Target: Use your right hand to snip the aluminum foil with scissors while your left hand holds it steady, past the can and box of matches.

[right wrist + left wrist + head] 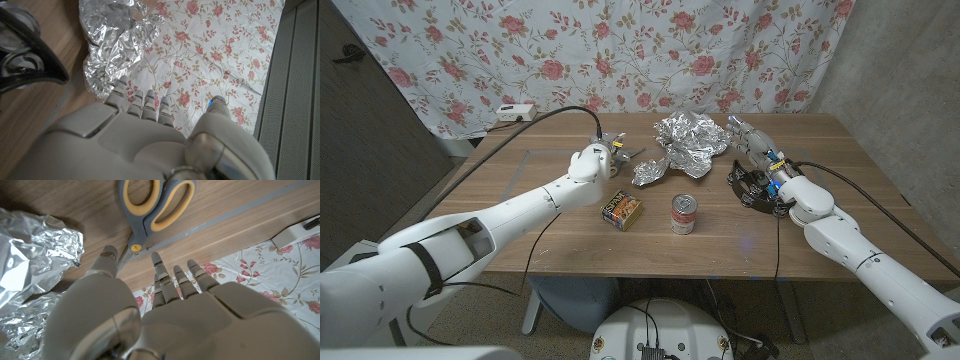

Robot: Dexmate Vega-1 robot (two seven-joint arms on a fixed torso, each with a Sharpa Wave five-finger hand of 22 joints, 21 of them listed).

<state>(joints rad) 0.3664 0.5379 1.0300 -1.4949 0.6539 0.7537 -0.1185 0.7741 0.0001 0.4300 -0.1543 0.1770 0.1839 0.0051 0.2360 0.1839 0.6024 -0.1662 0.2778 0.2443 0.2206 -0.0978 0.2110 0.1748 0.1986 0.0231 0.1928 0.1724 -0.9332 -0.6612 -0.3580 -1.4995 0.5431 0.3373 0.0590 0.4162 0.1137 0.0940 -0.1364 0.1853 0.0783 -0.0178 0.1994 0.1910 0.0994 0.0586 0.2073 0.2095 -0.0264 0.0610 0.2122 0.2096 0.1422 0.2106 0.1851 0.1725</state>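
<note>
Foil [688, 142], crumpled into a loose silver heap, lies near the far edge of the wooden table [850, 215], around the middle of that edge, beyond the soup can [684, 214] and the matchbox [621, 210], which stand side by side nearer the front edge. Scissors [154, 211] with yellow-lined grey handles are seen lying on the wood just left of the foil, untouched.

The left hand [592, 160] is held over the table beside the scissors, its fingers [175, 277] extended and slightly apart, nothing gripped. The right hand [757, 140] is raised near the foil's right side, fingers likewise straight and spread, holding nothing. A black object lies on the table just beneath the right wrist.

The step in hand is judged to be the approach: neither tool nor foil has been taken up, and no cut has been made. The scissors lie on the left hand's side, while the task assigns them to the right, so a grasp of them by the left hand is called for next. The left hand would, once the right has the scissors, need to be shifted onto the foil and pressed down so the light sheet is kept from sliding.
</note>
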